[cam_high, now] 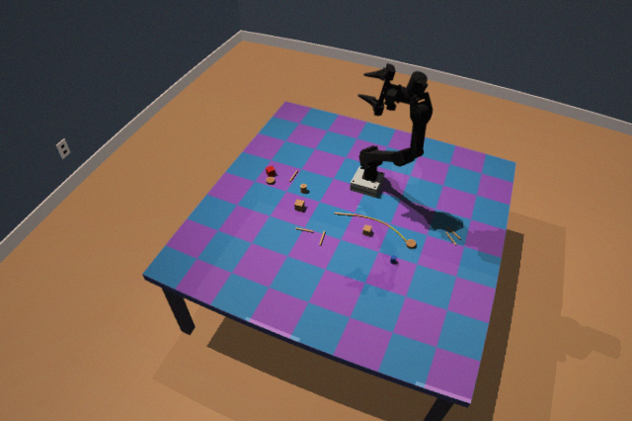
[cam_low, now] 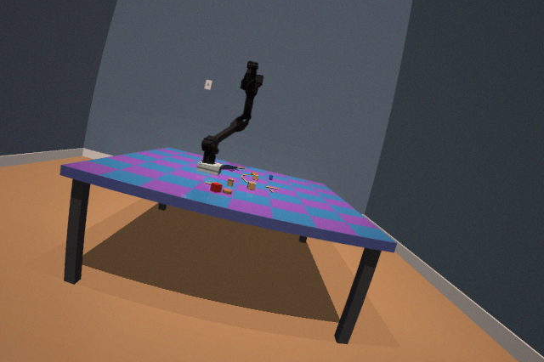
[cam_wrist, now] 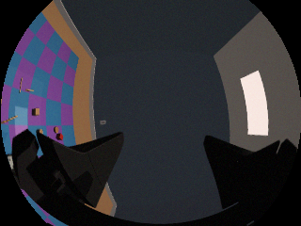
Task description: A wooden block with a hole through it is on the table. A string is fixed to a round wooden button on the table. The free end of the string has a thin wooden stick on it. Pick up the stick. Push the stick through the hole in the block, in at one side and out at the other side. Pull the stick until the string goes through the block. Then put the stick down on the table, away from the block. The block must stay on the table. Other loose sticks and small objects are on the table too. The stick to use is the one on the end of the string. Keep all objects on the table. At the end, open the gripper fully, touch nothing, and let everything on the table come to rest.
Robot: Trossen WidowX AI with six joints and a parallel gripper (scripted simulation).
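Observation:
My gripper [cam_high: 371, 85] [cam_low: 252, 65] [cam_wrist: 165, 139] is open and empty. It is high above the back of the table, pointing out at the wall. The thin stick [cam_high: 345, 213] lies on the table in front of the arm's base. Its string [cam_high: 382, 223] [cam_low: 245, 176] curves to the right to the round wooden button [cam_high: 411, 243]. A wooden block [cam_high: 366, 229] [cam_low: 255, 176] sits just in front of the string. A second wooden block [cam_high: 299, 205] [cam_low: 251, 185] [cam_wrist: 36, 111] sits further left. I cannot tell which one has the hole.
Loose sticks lie to the left [cam_high: 293, 175], in the middle [cam_high: 304, 229] [cam_high: 322, 237] and to the right [cam_high: 451, 236]. A red cube [cam_high: 270, 170] [cam_low: 215, 186] [cam_wrist: 59, 137], a wooden disc [cam_high: 270, 180], a short cylinder [cam_high: 303, 187] and a small blue object [cam_high: 393, 259] also lie on the table.

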